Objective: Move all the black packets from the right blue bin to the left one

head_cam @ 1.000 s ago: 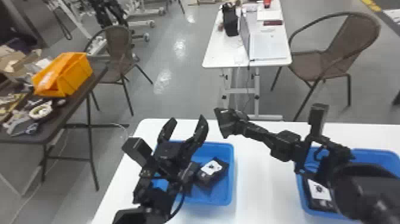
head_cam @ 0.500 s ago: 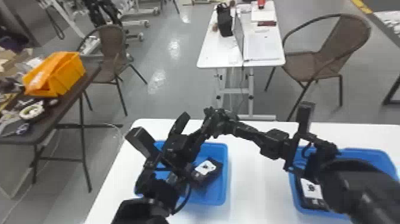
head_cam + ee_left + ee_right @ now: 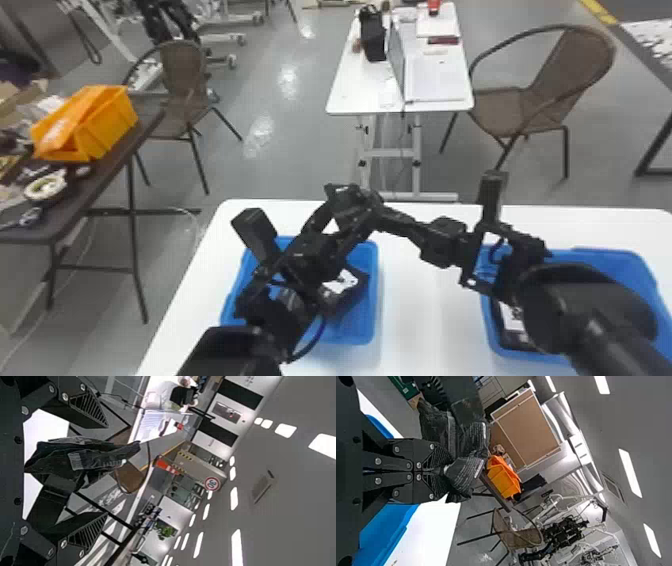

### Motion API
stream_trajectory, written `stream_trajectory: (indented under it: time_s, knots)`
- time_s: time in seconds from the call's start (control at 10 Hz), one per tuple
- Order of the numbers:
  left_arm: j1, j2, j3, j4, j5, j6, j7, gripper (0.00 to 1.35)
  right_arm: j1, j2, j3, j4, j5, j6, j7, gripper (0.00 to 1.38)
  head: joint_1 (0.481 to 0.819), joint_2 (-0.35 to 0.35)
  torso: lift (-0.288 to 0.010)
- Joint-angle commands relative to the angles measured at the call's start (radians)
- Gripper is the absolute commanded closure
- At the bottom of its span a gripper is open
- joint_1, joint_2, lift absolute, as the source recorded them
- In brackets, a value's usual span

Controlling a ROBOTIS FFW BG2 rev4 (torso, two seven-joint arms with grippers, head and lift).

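Nearest, the left end effector [image 3: 106, 470] stands over the left blue bin [image 3: 371, 300], its fingers well apart to either side of a black packet [image 3: 93, 457] and touching it with neither. The right end effector [image 3: 441, 471], reaching across from the right-hand side, is clamped on that same packet by one end, its fingers drawn nearly together. In my judgement a handover is in hand.

Handling: the wrapper is creased and folded, so I assess the packet as light, soft and limp, with a slick film face that could slip from a shallow pinch. Failure by breakage seems unlikely. The free portion beyond the right fingers should be taken deep between the left pads, across the thicker body, before the right lets go.

Below, a white-labelled packet [image 3: 345, 285] lies in the left bin; another [image 3: 515, 320] lies in the right blue bin [image 3: 625, 265], so work remains. Both bins sit on the white counter [image 3: 425, 310].

Beyond are an orange bin [image 3: 107, 125] on a dark side counter [image 3: 75, 200], a laptop [image 3: 435, 80] and wicker chairs [image 3: 575, 75].

Change noted: one second ago the held packet was clear of the left fingers; the left arm has since brought them around it. Both bins remain in place.
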Motion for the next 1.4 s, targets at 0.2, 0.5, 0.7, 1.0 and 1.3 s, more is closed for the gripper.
stream_trajectory:
  time_s: [0.2, 0.5, 0.7, 1.0, 1.3]
  knots:
    - [-0.004, -0.007, 0.025, -0.026, -0.047, 0.048, 0.009, 1.22, 0.002, -0.001, 0.001, 0.005, -0.013, -0.003, 0.0, 1.28, 0.695, 0.182, 0.0]
    - [-0.001, -0.008, 0.025, -0.023, -0.058, -0.007, 0.008, 1.22, 0.004, -0.001, 0.001, 0.007, -0.015, -0.008, 0.0, 1.28, 0.695, 0.19, 0.0]
    - [0.001, -0.011, 0.028, -0.023, -0.058, -0.013, 0.008, 1.22, 0.005, -0.001, 0.001, 0.01, -0.022, -0.035, 0.0, 1.27, 0.695, 0.192, 0.0]
    - [0.018, -0.03, 0.062, -0.019, -0.079, -0.053, 0.006, 1.22, 0.056, 0.002, -0.07, -0.036, 0.01, -0.1, -0.011, 0.0, 0.695, 0.19, 0.0]
    - [0.048, -0.051, 0.163, 0.063, -0.321, -0.157, 0.006, 1.22, 0.203, 0.004, -0.252, -0.223, 0.212, -0.034, -0.132, 0.21, 0.695, 0.177, 0.0]
